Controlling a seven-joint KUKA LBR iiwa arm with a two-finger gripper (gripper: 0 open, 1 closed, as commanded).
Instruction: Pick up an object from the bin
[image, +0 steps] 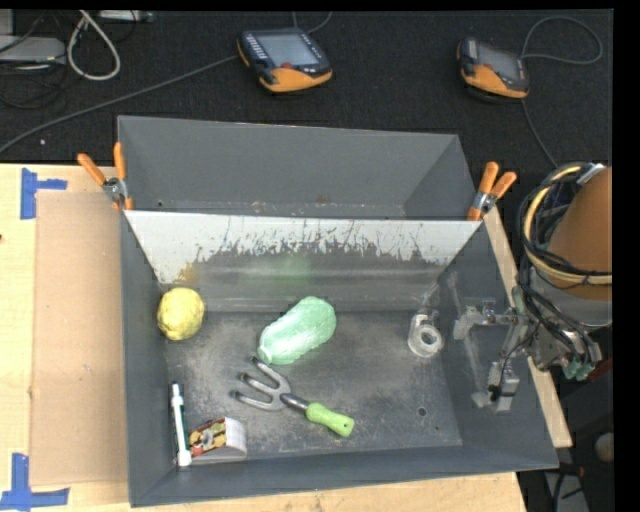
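The gripper hangs near the bin's right wall, open or closed I can't tell, with what looks like a small white tape roll just to its left.

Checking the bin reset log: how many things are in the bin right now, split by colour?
Yellow: 1, the lumpy ball
Green: 2, the pale green lump and the green-handled hand fork
White: 2, the tape ring and the thin stick
Printed, mixed colours: 1, the small packet beside the stick
Total: 6
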